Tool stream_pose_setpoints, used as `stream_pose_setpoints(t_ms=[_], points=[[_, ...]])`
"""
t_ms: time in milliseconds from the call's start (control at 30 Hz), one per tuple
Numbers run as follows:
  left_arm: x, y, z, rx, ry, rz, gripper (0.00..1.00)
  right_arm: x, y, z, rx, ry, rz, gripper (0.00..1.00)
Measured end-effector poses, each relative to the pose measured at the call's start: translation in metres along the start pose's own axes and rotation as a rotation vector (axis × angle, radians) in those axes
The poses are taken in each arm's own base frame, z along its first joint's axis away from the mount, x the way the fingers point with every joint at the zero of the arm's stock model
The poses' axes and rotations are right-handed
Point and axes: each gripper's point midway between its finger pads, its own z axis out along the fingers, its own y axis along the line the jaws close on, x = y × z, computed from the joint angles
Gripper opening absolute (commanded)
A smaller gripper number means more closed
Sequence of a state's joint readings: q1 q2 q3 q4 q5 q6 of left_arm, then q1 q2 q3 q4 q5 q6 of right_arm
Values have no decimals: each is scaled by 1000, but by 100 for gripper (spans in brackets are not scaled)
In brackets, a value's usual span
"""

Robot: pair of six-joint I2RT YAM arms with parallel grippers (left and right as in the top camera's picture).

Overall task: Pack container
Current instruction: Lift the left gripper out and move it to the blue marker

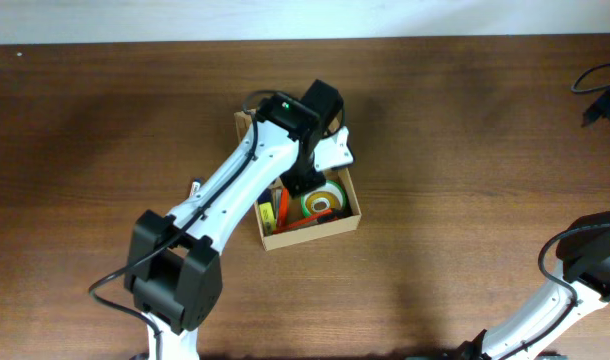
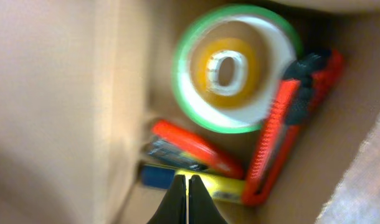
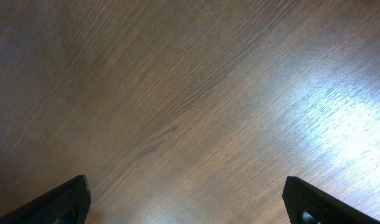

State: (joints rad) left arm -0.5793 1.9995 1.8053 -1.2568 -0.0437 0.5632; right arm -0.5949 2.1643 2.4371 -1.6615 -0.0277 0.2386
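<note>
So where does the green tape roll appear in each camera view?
Overhead: the green tape roll lies in the container, in its right part.
Left wrist: upper middle, large, blurred.
Right wrist: not in it; only the table.
Shared landmark: the red cutter beside the roll.

Left arm: smooth white link shells, rounded at the edges, set between boxy black joint housings. Carries a thin black cable, looping out beside the largest housing and running on along the white shell. Shows a small green light on the black wrist block, with a white angular gripper body below it. Left fingertips: black, tapering to narrow wedges. Right arm: same white shell, same glossy black housing. Right fingertips: matte black, blunt, with rounded corners.
</note>
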Motion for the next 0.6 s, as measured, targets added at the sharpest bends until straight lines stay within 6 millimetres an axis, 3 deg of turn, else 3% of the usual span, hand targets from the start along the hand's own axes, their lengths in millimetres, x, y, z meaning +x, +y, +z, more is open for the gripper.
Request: stream_pose_setpoints(t_ms=[167,300,400,467,533,600], points=[[16,35,-45,-166,-44,-144,2,0,0,0,0,0,0,99],[47,68,-123,-360,-171,-311,2,0,0,0,0,0,0,99],[88,84,-192,-501,-297,-472,2,0,0,0,0,0,0,99],[127,89,-229,-577,-357,-607,3,0,0,0,0,0,0,99],[168,93,-246,-625,-363,-743,10,0,0,0,0,0,0,99],[205,97,-240,-632,-331,-869,21,0,0,0,0,0,0,99]])
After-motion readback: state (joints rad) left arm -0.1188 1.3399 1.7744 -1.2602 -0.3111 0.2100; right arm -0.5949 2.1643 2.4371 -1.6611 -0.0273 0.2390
